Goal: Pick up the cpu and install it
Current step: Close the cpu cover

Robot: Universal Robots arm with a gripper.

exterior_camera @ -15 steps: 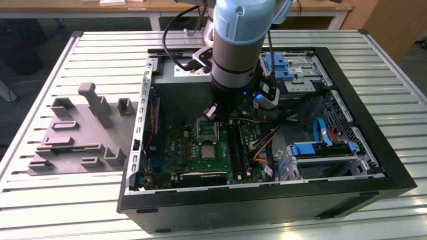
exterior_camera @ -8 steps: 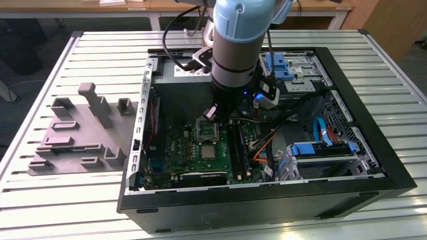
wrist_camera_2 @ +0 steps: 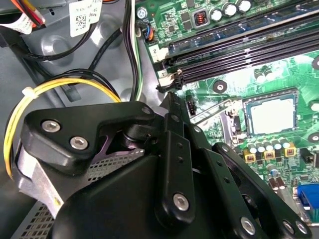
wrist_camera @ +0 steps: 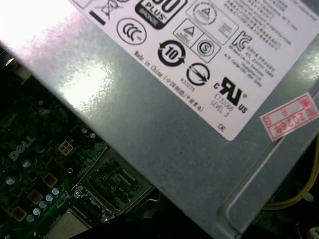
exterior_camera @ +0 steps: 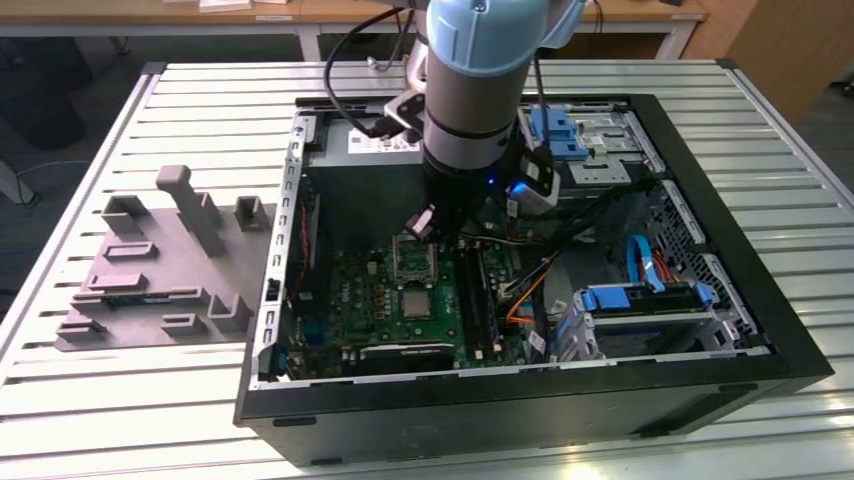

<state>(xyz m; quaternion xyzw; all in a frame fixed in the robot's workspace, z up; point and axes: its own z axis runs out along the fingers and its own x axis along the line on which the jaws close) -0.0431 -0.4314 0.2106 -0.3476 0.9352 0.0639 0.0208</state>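
Black linkage arms of the gripper point(wrist_camera_2: 199, 164) are seen closest in the second wrist view, drawn together to a narrow point with nothing visibly held between them. Beyond them, the green motherboard point(wrist_camera_2: 259, 84) is shown, and the cpu point(wrist_camera_2: 272, 113) is seen lying flat inside its framed socket, its silver top facing up, well apart from the gripper tip. Long black memory slots point(wrist_camera_2: 239, 47) are seen beside it, and a yellow cable point(wrist_camera_2: 60, 87) loops near the gripper body.

In the exterior view, the open computer case point(exterior_camera: 747, 300) is seen lying on a slatted table point(exterior_camera: 120, 420), with the arm point(exterior_camera: 467, 90) reaching down into it. The cpu point(exterior_camera: 419, 303) is seen set in the board, just in front of the raised socket frame point(exterior_camera: 415, 260) beside the gripper point(exterior_camera: 441, 225). Blue drive brackets point(exterior_camera: 638, 297) are held in the case's bay toward the exterior view's right. A grey fixture tray point(exterior_camera: 154, 270) lies on the table outside the case.

In the first wrist view, the grey power supply box point(wrist_camera: 164, 134) with its white label is shown.
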